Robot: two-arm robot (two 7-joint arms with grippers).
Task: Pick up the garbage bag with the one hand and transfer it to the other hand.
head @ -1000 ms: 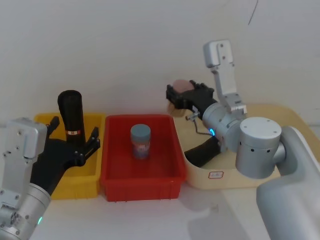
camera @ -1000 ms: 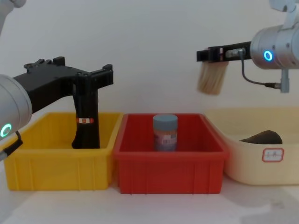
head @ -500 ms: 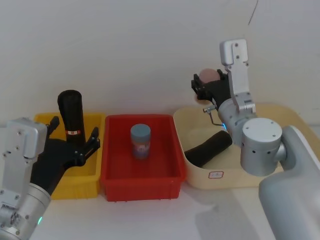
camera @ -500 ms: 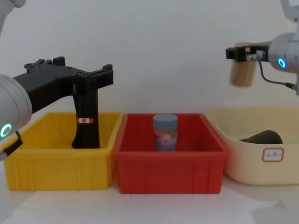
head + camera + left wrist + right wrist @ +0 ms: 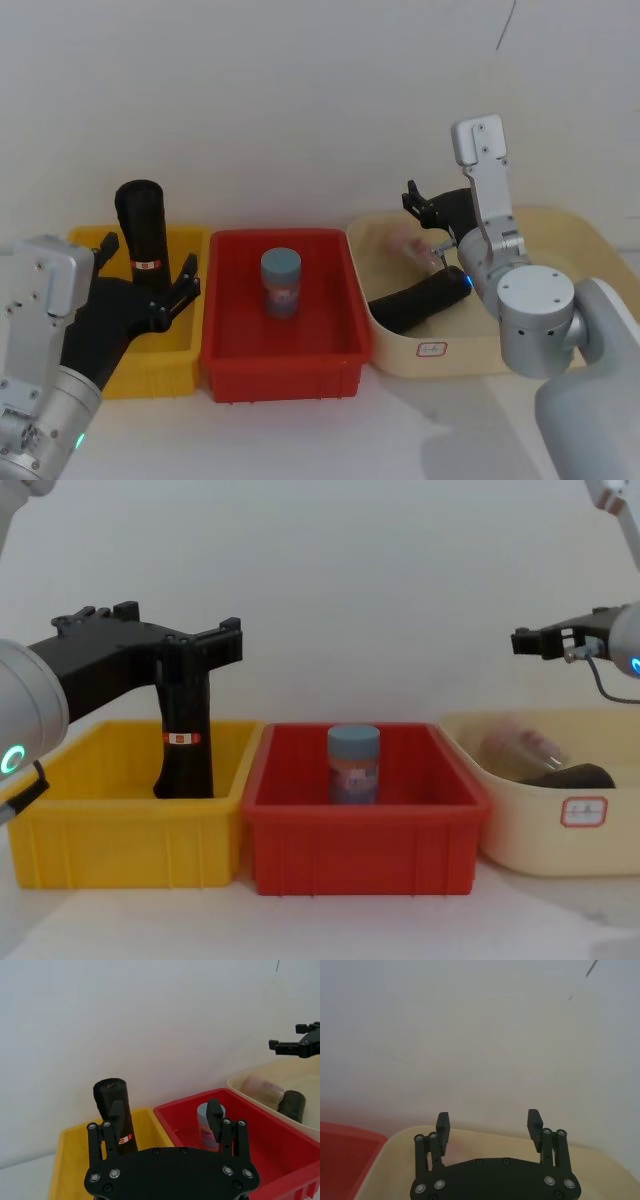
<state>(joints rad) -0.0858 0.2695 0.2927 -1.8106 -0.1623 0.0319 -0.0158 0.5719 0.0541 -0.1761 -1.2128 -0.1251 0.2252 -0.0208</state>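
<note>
While the left tool (image 5: 165, 1110) is waiting nearest the robot, at about 8 o'clock in the head view, its prongs are standing spread wide and gripping nothing. It is hanging over the yellow bin (image 5: 150, 375), just beside an upright black roll with a red label (image 5: 140, 225), which is likely not the piece wanted. At 6 o'clock a red bin (image 5: 280, 365) is holding a blue-capped jar (image 5: 281, 282), standing upright.

Farther right, at 3 o'clock, a cream tray (image 5: 470, 360) is resting on the worktop. The garbage bag (image 5: 420, 298), a plain black roll, is lying on its side inside it, leaning toward the near wall; a blurred beige cylinder (image 5: 408, 243) is lying just behind it.

Farthest off, the right tool (image 5: 489, 1120) is hovering above the tray's far side, its prongs parted and empty. The bag is lying below this tool, toward 6 o'clock from it and apart. From the left tool it is sitting well apart at 3 o'clock, beyond the red bin, so the right tool is probably better placed for a first grasp.
</note>
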